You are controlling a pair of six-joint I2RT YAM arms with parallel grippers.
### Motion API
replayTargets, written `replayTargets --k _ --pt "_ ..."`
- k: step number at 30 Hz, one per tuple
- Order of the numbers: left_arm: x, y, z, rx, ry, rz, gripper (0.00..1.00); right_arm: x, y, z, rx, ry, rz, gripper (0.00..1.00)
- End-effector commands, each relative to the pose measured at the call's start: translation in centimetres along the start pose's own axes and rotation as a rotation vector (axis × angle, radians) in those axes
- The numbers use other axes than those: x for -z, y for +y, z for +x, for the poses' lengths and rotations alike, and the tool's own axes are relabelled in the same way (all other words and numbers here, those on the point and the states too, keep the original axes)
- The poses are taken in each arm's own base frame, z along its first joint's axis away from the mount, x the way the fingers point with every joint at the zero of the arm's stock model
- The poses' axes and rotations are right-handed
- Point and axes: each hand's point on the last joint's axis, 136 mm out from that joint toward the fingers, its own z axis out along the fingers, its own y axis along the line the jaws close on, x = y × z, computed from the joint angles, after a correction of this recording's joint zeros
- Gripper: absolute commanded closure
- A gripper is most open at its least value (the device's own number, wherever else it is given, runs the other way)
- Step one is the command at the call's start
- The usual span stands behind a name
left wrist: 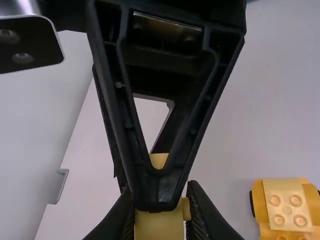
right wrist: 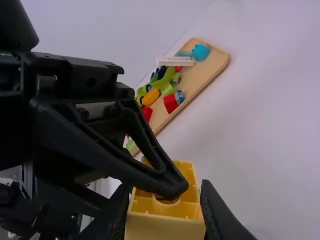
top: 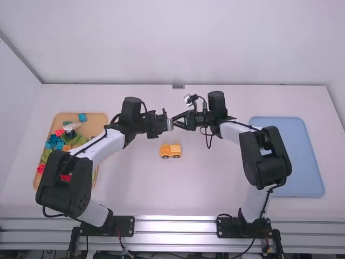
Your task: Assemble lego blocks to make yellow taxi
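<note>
In the high view my left gripper (top: 167, 123) and right gripper (top: 177, 121) meet tip to tip above the table's middle. A yellow block (left wrist: 160, 227) sits between the fingers of my left gripper (left wrist: 161, 220) in the left wrist view, with the right gripper's tips against it. In the right wrist view the block (right wrist: 165, 225), its hollow side showing, is between the fingers of my right gripper (right wrist: 165, 215); the left gripper's tip reaches into it. Both grippers are shut on this block. The orange-yellow car (top: 170, 151) stands on the table nearer the bases, studs (left wrist: 286, 202) on top.
A wooden tray (top: 97, 123) of colored blocks lies at the far left, partly under the left arm. At the right lies a blue tray (top: 302, 156), partly behind the right arm. Loose pieces in the wooden tray (right wrist: 200, 76) include a red block (right wrist: 171, 103).
</note>
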Motion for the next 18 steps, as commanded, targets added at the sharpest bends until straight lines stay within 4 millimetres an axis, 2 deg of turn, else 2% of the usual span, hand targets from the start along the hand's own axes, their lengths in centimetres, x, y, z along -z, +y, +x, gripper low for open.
replayTargets --k 1,2,3,5,6,11,14,18 --pt "-0.3 -1.2 -0.5 0.023 -0.039 0.041 0.69 -0.3 0.6 -0.6 0.056 0.001 -0.031 0.83" --pt "-0.3 -1.1 -0.5 0.024 -0.039 0.041 0.66 -0.3 0.6 -0.6 0.057 0.001 -0.031 0.83" --pt "-0.2 -1.0 -0.3 0.026 -0.037 0.037 0.56 -0.4 0.7 -0.6 0.064 0.002 -0.035 0.84" --pt "-0.3 -1.0 -0.6 0.035 -0.042 0.037 0.44 -0.3 0.6 -0.7 0.065 0.0 -0.033 0.85" --pt "-0.2 -0.8 -0.4 0.065 -0.039 0.03 0.01 -0.3 0.7 -0.8 0.073 -0.001 -0.033 0.85" --pt "0.4 0.3 -0.5 0.206 -0.047 -0.005 0.01 0.0 0.4 -1.0 0.148 0.006 -0.024 0.86" --pt "1.7 1.9 -0.4 0.338 -0.046 -0.04 0.01 1.0 -0.6 -1.4 0.19 0.029 0.032 0.87" --pt "3.1 2.4 -1.2 0.419 -0.085 0.024 0.01 1.6 -0.8 -1.7 0.255 0.107 0.102 0.91"
